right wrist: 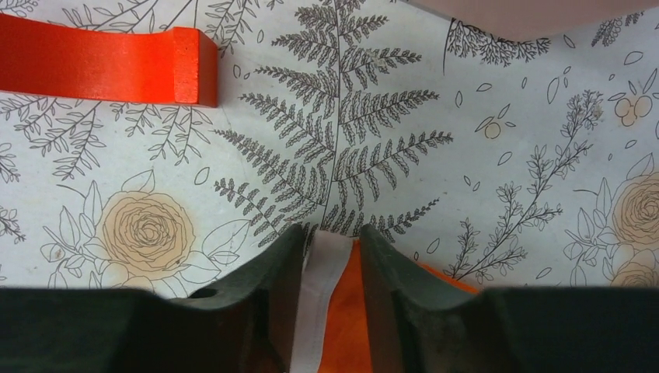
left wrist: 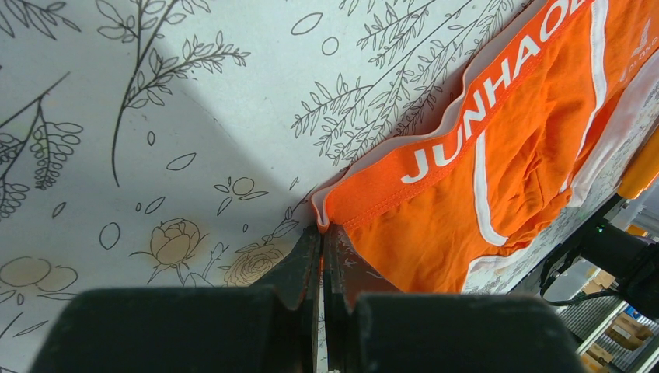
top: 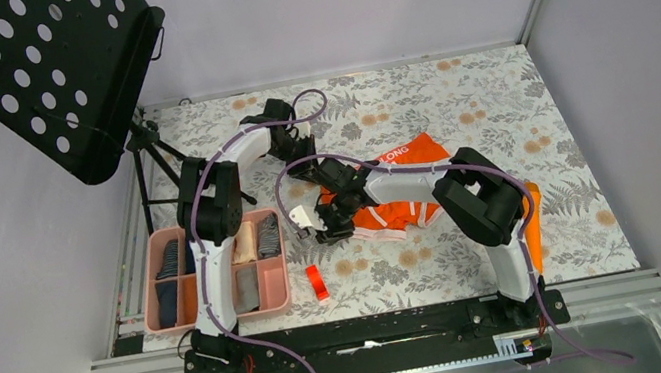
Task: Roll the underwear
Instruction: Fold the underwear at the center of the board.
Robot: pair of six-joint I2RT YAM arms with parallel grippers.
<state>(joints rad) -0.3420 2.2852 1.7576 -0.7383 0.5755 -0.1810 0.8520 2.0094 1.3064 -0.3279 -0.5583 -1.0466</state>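
Note:
The bright orange underwear [top: 405, 186] with white trim lies spread on the flowered table, its waistband lettered. My left gripper [top: 313, 169] is at its far left corner; in the left wrist view the gripper [left wrist: 322, 231] is shut on the waistband corner of the underwear [left wrist: 497, 155]. My right gripper [top: 327, 230] is at its near left edge; in the right wrist view the gripper [right wrist: 331, 239] is closing on a white hem and a fold of the orange cloth [right wrist: 351, 311]. Only the left one holds the cloth, low over the table.
A pink compartment tray [top: 170, 320] with several rolled garments stands at the left. A small red block [top: 317, 282] lies near the front, also in the right wrist view [right wrist: 109, 66]. A long orange cylinder [top: 533, 223] lies by the right arm. A black perforated stand [top: 44, 72] is at the back left.

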